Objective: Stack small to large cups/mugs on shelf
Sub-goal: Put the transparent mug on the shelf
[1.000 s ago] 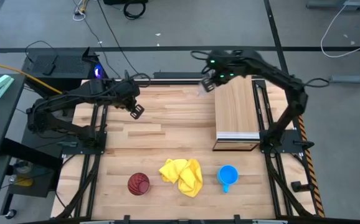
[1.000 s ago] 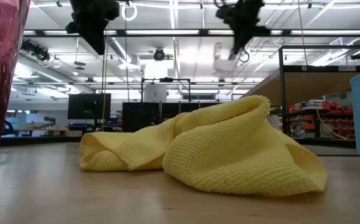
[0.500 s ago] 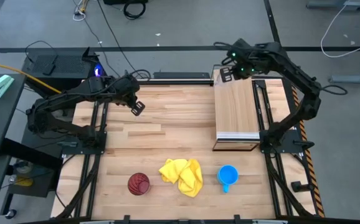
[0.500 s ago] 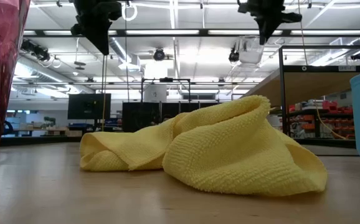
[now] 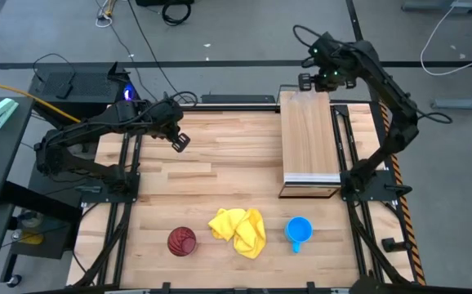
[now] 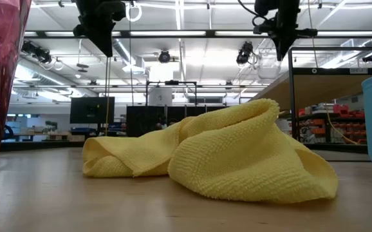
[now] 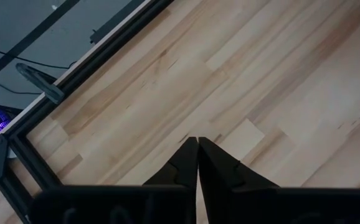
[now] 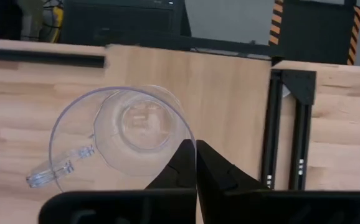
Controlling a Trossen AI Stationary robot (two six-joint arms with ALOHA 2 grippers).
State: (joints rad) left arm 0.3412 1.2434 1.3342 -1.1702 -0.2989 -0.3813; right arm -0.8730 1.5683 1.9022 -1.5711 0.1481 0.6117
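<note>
High view: the right tool [image 5: 308, 81] has shifted a little right to the far end of the long light-wood shelf [image 5: 308, 139]. Right wrist view: it pinches the small clear plastic cup's [image 8: 127, 137] rim (placement looks near). Left wrist view: the left tool [image 7: 197, 149] hovers, pressed together.

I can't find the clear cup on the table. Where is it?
The clear cup is pinched by its rim in the right gripper, held above the far end of the shelf, away from the blue mug.
</note>
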